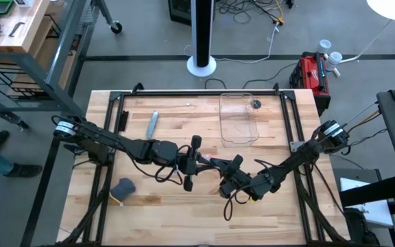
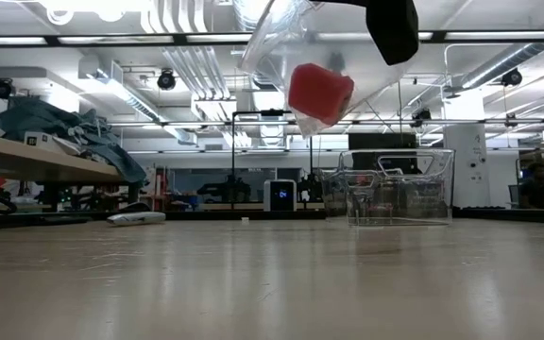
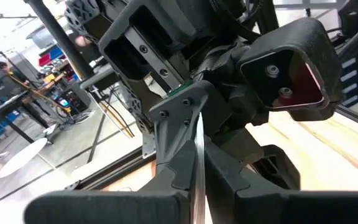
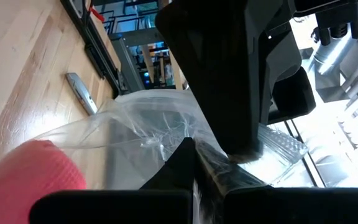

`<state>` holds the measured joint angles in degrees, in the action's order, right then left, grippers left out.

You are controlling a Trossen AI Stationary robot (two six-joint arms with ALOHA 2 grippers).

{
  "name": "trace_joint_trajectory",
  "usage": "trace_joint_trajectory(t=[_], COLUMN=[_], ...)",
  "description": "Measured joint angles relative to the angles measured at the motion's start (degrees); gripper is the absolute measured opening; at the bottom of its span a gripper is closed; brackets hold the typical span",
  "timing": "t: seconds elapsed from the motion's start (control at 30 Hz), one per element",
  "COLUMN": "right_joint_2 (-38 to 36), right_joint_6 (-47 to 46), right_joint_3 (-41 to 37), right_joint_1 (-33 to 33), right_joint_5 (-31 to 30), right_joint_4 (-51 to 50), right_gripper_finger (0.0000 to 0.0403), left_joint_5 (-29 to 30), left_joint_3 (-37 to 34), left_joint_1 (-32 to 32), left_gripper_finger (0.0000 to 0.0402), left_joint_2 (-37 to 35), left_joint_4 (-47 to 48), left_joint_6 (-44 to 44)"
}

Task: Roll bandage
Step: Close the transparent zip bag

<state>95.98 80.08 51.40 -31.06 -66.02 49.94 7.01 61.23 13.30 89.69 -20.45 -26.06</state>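
Centrally, above the table, the left gripper and right gripper meet, both pinched shut on the rim of a clear plastic bag. Inside the raised bag hangs the bandage, a compact pink-red roll, well clear of the tabletop

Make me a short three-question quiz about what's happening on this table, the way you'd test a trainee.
1. True or false: the pink roll of bandage is lying on the wooden table.
2. What holds the bandage? A) a clear plastic bag B) the clear bin C) nothing
3. Fill in: both end effectors meet near the table's ____.

Key:
1. False. In the low view it hangs in the air, well above the tabletop.
2. A. The left end effector and right end effector both pinch the bag.
3. Middle.
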Motion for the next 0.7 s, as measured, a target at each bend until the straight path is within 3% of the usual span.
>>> trace_joint_trajectory(t=[0.43,0.7], right_joint_2=[-3.8,-9.3], right_joint_6=[-8.1,-23.9], right_joint_3=[1.3,1.4], right_joint_1=[0.5,2.3], right_joint_5=[-1.1,-2.1], right_joint_4=[-0.8,-7.3], right_gripper_finger=[0.0000,0.0000], left_joint_5=[3.0,3.1], left_joint_3=[0.3,0.3], left_joint_1=[0.1,0.1], left_gripper_finger=[0.0009,0.0073], left_joint_2=[-2.5,-5.1], left_joint_4=[2.4,5.1], left_joint_6=[5.3,8.5])
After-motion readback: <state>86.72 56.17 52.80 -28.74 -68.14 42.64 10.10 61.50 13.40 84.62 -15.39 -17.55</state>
